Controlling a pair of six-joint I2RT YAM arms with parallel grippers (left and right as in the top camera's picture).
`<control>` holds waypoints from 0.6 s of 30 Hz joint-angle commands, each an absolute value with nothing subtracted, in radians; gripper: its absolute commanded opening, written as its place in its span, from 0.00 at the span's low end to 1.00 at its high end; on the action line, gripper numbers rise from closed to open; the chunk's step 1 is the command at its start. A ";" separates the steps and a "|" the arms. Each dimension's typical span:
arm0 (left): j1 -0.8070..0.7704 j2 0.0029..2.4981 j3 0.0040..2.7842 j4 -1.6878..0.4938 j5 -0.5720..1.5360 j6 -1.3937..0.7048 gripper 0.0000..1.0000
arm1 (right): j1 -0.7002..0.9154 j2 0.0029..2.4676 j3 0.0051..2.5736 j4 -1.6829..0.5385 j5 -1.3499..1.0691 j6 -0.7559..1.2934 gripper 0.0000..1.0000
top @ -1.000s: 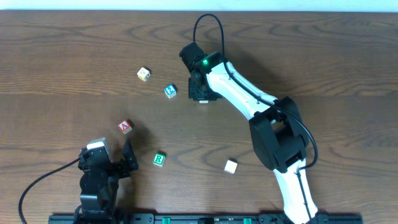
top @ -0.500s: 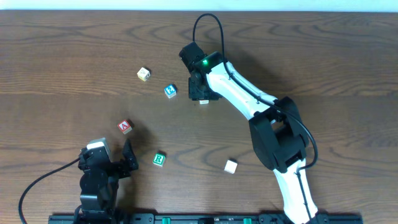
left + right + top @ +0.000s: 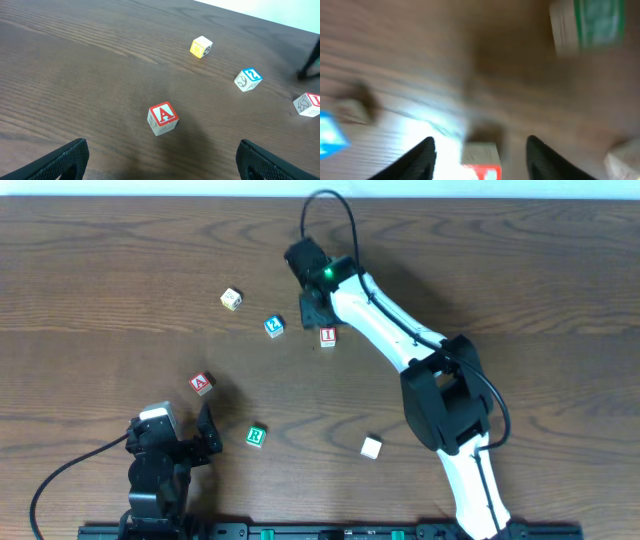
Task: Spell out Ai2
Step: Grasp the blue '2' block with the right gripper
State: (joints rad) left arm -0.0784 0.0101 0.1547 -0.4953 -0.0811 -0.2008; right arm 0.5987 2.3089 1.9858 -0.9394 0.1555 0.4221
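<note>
Small white-faced wooden cube with a red I (image 3: 327, 336) sits toward the far edge of the table (image 3: 540, 270), just right of the small blue 2 cube (image 3: 274, 327). The small red A cube (image 3: 202, 384) lies nearer the near-left corner. The right gripper (image 3: 480, 141) hovers over the I with fingers apart; the left gripper (image 3: 162, 147) is also spread. Probably best to grip squarely and order them A, I, 2.

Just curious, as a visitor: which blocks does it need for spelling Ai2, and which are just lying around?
Needed: red A cube, red I cube, blue 2 cube.
Spare: yellow cube, green R cube, whitish cube.
</note>
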 commanded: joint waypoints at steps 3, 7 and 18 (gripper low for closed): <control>-0.071 0.004 0.138 -0.496 -0.081 -0.179 0.95 | 0.612 2.309 2.114 -0.857 -0.033 -0.036 0.62; -0.071 0.004 0.138 -0.496 -0.081 -0.179 0.95 | 0.614 2.323 2.112 -0.859 -0.175 -0.084 0.58; -0.071 0.004 0.138 -0.496 -0.081 -0.179 0.95 | 0.644 2.421 2.112 -0.912 -0.281 -0.172 0.68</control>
State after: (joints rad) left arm -0.0780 0.0101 0.1547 -0.4950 -0.0811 -0.2005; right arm 0.6167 2.3901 2.1120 -0.9100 -0.2409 -0.1268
